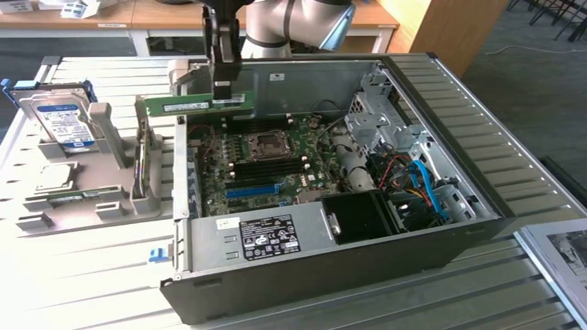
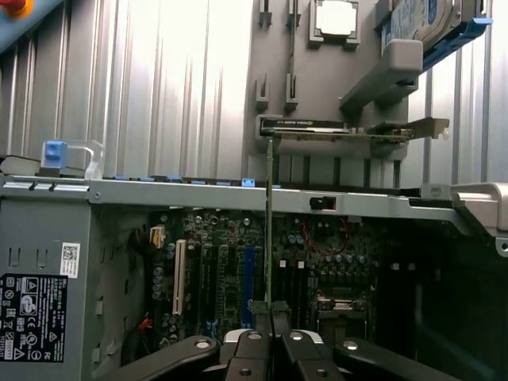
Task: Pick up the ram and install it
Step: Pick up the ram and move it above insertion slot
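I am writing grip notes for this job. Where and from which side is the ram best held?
By its upper long edge, from above, pinching the two flat faces, as the gripper does now. The ram is a thin, long board with its long edge level; this grip leaves its lower edge free.

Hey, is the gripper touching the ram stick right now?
Touching. The wrist view shows the ram edge-on, its end pinched in the gripper with no gap on either side.
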